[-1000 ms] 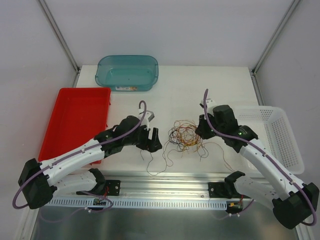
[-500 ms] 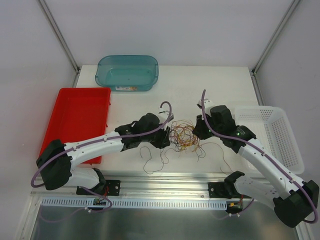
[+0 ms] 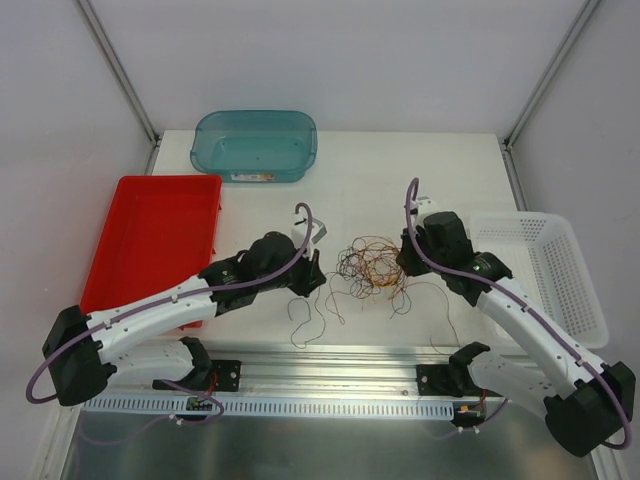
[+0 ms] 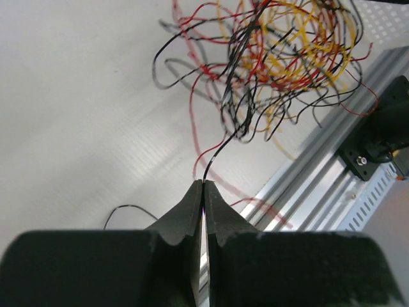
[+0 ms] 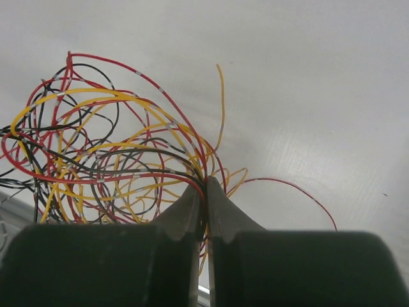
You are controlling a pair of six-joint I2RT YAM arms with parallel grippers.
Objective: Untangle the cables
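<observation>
We see the cables (image 3: pixel 368 266) bunched in the middle of the surface (image 3: pixel 400 170), with loose ends trailing toward the near edge. Our left tool (image 4: pixel 202 187) sits just left of the bunch, touching a strand that runs from it into the tangle. Our right tool (image 5: pixel 206 187) sits at the bunch's right side, in among its loops. A tub (image 3: pixel 300 150) stands at the far edge, left of centre. A flat tray (image 3: pixel 150 240) lies along the left side and a mesh basket (image 3: pixel 560 270) along the right, both well apart from the bunch. A rail (image 3: pixel 330 360) runs across the near edge, nearer than everything else on the surface.
</observation>
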